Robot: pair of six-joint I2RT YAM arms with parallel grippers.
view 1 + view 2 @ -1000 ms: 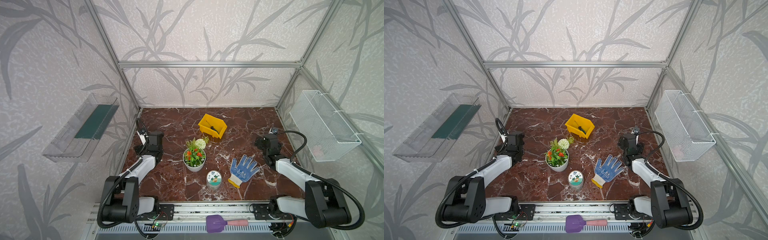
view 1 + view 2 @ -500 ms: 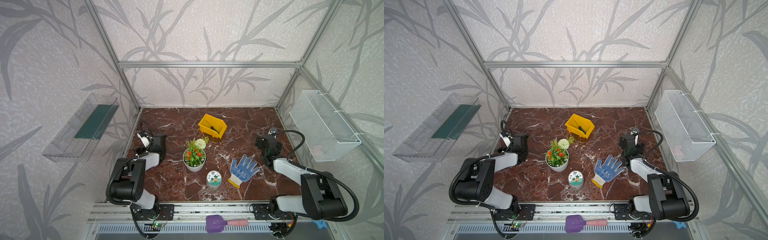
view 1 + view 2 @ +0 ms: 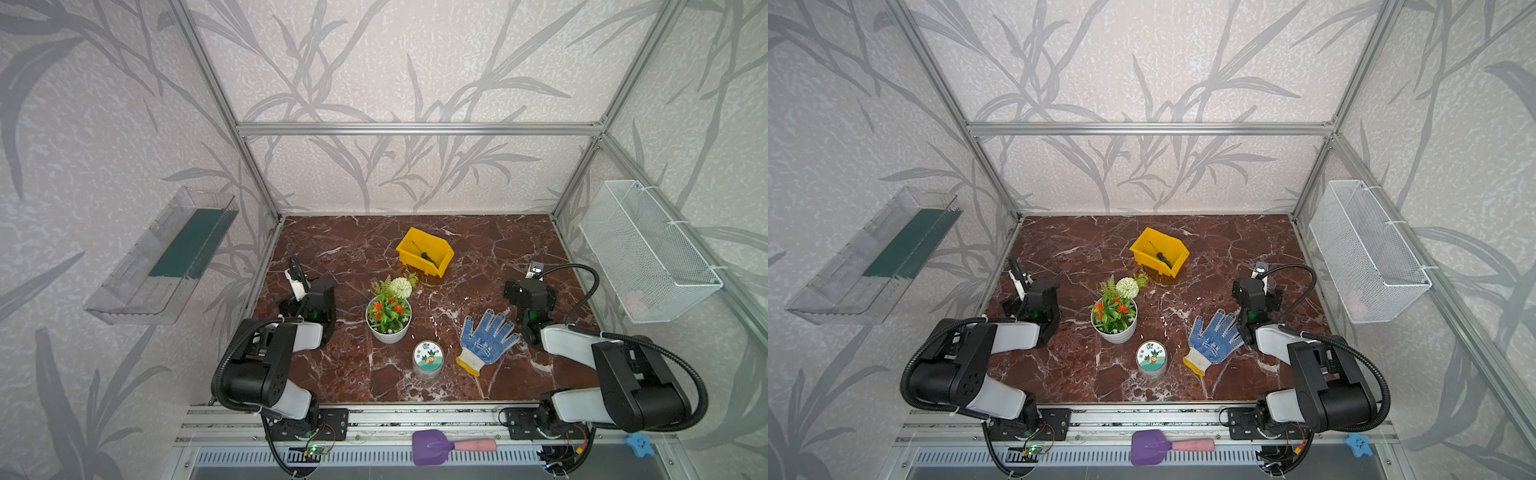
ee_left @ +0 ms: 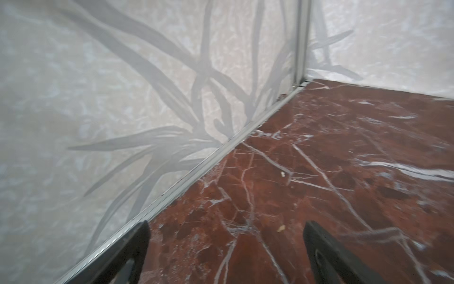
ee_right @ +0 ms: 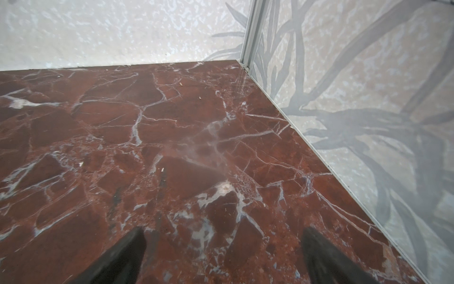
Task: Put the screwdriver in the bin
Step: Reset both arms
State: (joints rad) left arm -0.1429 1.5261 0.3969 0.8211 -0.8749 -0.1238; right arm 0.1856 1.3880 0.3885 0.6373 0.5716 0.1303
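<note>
Screwdriver: the small slim screwdriver with a dark green-and-black handle [image 3: 428, 258] lies inside the bin in both top views [image 3: 1163, 258], slanted across its floor; the thin shaft seems to point toward the back wall, though it is too small to be sure
Bin: the small bright yellow plastic parts bin [image 3: 441, 254] stands toward the back middle of the red-brown marble worktop [image 3: 353, 249], well apart from both arms
Left claw: the left claw [image 4: 226, 223] has its jaws spread wide with nothing between them, low over bare marble near the left wall
Right claw: the right claw [image 5: 223, 231] is also wide apart and empty, over bare marble near the right wall
Middle of worktop: a white pot of artificial flowers [image 3: 388, 316] stands in front of the bin, and a round tin with a picture lid [image 3: 428, 359] nearer the front
Glove: a white work glove with blue dots and a yellow cuff [image 3: 486, 340] lies flat just beside the right arm
Front rail: a purple spatula with a pink handle [image 3: 432, 446] lies off the marble
</note>
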